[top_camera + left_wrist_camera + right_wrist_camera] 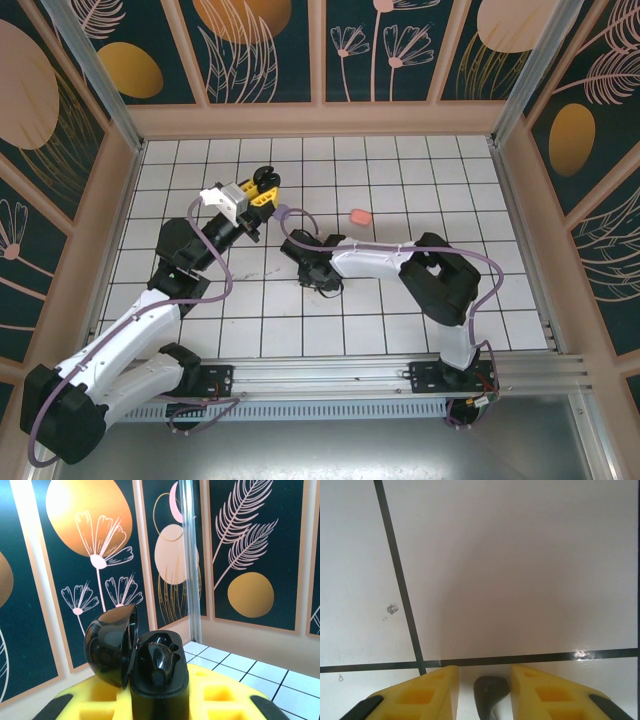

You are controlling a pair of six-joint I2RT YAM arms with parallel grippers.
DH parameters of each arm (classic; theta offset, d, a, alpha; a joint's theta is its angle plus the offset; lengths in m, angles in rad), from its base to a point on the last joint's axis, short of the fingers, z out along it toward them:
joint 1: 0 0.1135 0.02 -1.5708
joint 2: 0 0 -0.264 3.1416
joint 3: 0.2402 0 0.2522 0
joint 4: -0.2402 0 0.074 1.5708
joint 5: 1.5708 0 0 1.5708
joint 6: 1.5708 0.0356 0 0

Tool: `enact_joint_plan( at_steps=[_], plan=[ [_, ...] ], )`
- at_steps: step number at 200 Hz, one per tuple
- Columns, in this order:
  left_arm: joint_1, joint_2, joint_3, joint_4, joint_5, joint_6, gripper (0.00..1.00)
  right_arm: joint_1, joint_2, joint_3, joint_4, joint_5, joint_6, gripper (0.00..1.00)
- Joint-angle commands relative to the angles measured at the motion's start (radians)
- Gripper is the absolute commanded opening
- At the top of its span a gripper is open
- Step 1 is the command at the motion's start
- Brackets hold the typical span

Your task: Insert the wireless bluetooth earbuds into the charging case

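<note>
While left hand (157, 707) clamps glossy black case (160, 670), right hand (484, 700) loosely brackets dark earbud (491, 687).

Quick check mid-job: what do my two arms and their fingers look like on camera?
Left arm and right arm: white links, black joints, a lilac cable looping along each. Fingers are yellow blocks with square pockets and black on the outer sides near the base.

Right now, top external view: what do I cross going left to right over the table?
In order: black charging case held in the left tool → right tool, pointing down at the tiles → small pink object.
</note>
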Motion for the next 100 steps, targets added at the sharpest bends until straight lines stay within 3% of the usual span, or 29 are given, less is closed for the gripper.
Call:
enact_joint_plan(
  at_steps=[1, 58, 100],
  plan=[
    [-0.005, -0.01, -0.01, 0.056, 0.002, 0.015, 0.0, 0.007, 0.043, 0.015, -0.019, 0.002, -0.007, 0.3],
    [-0.005, -0.006, -0.009, 0.054, 0.01, 0.009, 0.0, 0.007, 0.038, -0.003, -0.008, 0.007, -0.019, 0.19],
    [-0.005, -0.007, -0.001, 0.046, 0.033, 0.005, 0.0, 0.006, -0.058, -0.017, 0.0, 0.067, -0.029, 0.15]
  ],
)
